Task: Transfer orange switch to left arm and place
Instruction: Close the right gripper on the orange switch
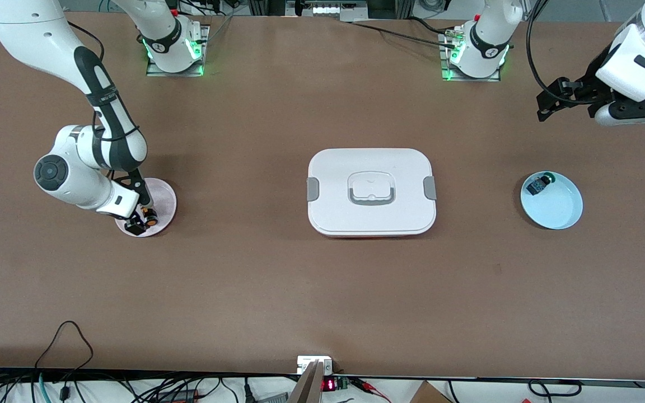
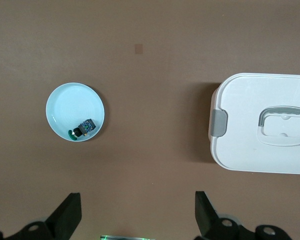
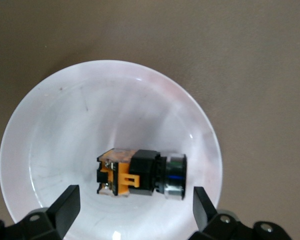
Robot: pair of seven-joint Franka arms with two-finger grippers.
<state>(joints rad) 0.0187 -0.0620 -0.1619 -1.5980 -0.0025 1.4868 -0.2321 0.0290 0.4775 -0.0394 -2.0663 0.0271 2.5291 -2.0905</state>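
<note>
The orange switch point(image 3: 140, 172), black with an orange band, lies on its side on a pale pink plate point(image 3: 90, 115) at the right arm's end of the table. My right gripper point(image 3: 135, 207) is low over that plate, open, its fingers to either side of the switch and just short of it, not touching. In the front view the switch point(image 1: 149, 216) shows beside the right gripper point(image 1: 139, 221). The white lidded box point(image 1: 372, 191) stands in the middle of the table. My left gripper point(image 1: 542, 107) waits open in the air over bare table at the left arm's end.
A light blue plate point(image 1: 552, 200) at the left arm's end holds a small black-and-blue part with a green cap point(image 1: 540, 183). The left wrist view shows that plate point(image 2: 75, 118) and the box point(image 2: 262, 130). Cables run along the table's front edge.
</note>
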